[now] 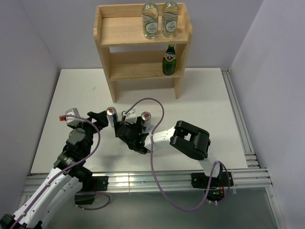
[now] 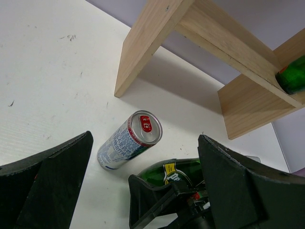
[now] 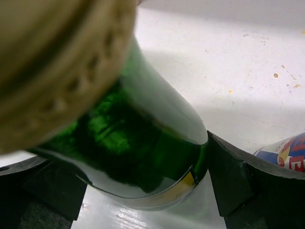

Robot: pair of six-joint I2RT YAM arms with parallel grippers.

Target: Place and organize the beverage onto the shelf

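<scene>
While right pincer sits released astride green bottle, left-side can and right-side can crowd it; left pincer released, close by; counter open up to shelf

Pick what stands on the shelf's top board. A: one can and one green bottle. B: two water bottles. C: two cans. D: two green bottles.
B: two water bottles stand side by side on the top board of the shelf; the green bottle on it is a tier lower.
</scene>
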